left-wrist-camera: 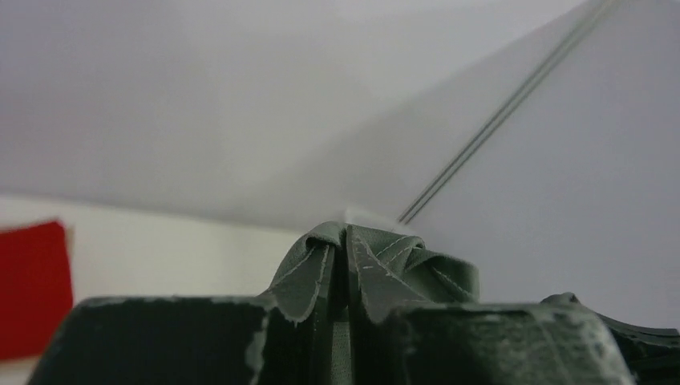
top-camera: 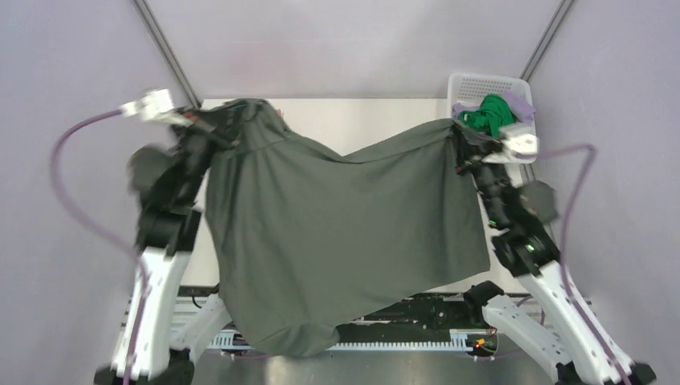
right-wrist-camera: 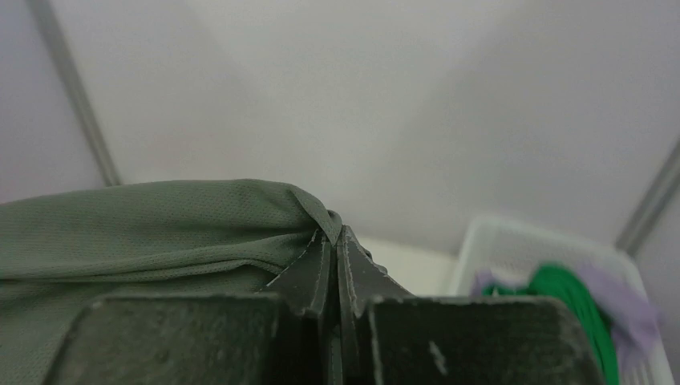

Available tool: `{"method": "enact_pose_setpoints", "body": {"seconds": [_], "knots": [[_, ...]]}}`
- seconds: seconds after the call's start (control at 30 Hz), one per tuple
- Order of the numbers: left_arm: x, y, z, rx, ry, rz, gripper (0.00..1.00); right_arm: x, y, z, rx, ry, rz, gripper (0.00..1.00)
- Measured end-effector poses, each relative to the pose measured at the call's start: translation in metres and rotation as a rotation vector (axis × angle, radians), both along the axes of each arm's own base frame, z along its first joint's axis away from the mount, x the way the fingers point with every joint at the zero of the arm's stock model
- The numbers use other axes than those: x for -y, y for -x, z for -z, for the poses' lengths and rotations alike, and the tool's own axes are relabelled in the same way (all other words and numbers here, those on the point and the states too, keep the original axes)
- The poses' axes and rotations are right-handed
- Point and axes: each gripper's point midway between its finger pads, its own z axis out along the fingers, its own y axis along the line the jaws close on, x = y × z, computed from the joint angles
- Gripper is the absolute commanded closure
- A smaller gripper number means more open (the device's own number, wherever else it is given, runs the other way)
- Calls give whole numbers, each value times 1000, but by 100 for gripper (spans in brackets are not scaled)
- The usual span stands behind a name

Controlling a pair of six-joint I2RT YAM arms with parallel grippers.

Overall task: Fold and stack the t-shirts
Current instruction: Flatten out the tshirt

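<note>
I have the dark grey t-shirt (top-camera: pixel 337 233) up in the air, stretched between both arms above the desk (top-camera: pixel 377 120). Its top edge sags in the middle and its lower part hangs past the near edge, over the arm bases. It looks like a thin, fine-knit cloth, so I judge it light, limp and quick to swing — it holds no shape of its own. I reckon the corners of one edge are the right places to take it, with a fold gathered between the fingers so it can't slide out.

The left hand (left-wrist-camera: pixel 346 241) is clenched on a bunched wad of grey fabric that puffs out above its tips. The right hand (right-wrist-camera: pixel 335 241) is pinched almost fully together on a thinner fold at the shirt's other corner — a slimmer bite, and I think the likelier one to slip.

The green t-shirt (top-camera: pixel 491 112) and lavender t-shirt (top-camera: pixel 521 103) lie in the white basket (top-camera: pixel 481 80) at the far right. The left wrist view shows a patch of red t-shirt (left-wrist-camera: pixel 32 289) on the desk.
</note>
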Motion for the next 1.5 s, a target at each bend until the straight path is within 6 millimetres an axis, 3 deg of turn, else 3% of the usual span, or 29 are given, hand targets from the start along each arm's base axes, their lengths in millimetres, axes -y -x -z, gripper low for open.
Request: {"method": "enact_pose_setpoints", "body": {"seconds": [0.07, 0.13, 0.17, 0.2, 0.23, 0.27, 0.3, 0.33, 0.37, 0.4, 0.5, 0.67, 0.83, 0.93, 1.1, 1.23, 1.33, 1.5], "knots": [[10, -67, 66, -178, -45, -12, 74, 2, -41, 65, -158, 34, 105, 98], [17, -127, 152, -378, -91, -29, 49, 8, -79, 157, -364, 111, 235, 86], [19, -159, 224, -541, -127, -42, 43, 13, -92, 214, -492, 172, 303, 71], [19, -167, 256, -615, -144, -49, 34, 16, -97, 251, -578, 217, 338, 57], [20, -176, 305, -732, -169, -54, 16, 23, -101, 293, -685, 274, 383, 44], [19, -181, 339, -816, -189, -56, 2, 27, -104, 333, -789, 340, 420, 36], [20, -185, 375, -904, -209, -55, 0, 32, -105, 361, -866, 382, 449, 31], [19, -187, 402, -975, -231, -56, 0, 35, -106, 381, -929, 415, 473, 19], [19, -188, 421, -1027, -242, -54, 0, 37, -108, 393, -976, 437, 497, 3], [19, -190, 434, -1066, -251, -54, 0, 38, -113, 399, -1001, 446, 518, 2], [20, -194, 438, -1083, -254, -53, 0, 35, -127, 386, -980, 412, 545, 2], [25, -197, 403, -1004, -239, -37, 0, 27, -136, 347, -886, 306, 519, 2], [44, -178, 382, -955, -219, 33, 0, 10, -135, 339, -878, 240, 420, 2], [59, -154, 394, -980, -221, 82, 0, -1, -128, 349, -912, 210, 353, 2], [84, -106, 444, -1086, -241, 163, 0, -10, -107, 384, -1014, 151, 275, 2], [83, -76, 480, -1163, -225, 174, 0, -10, -91, 411, -1084, 63, 246, 2], [78, -65, 493, -1188, -217, 161, 0, -9, -83, 425, -1117, 19, 238, 2], [74, -68, 491, -1165, -216, 130, 0, -12, -89, 434, -1122, -50, 230, 2]]}}
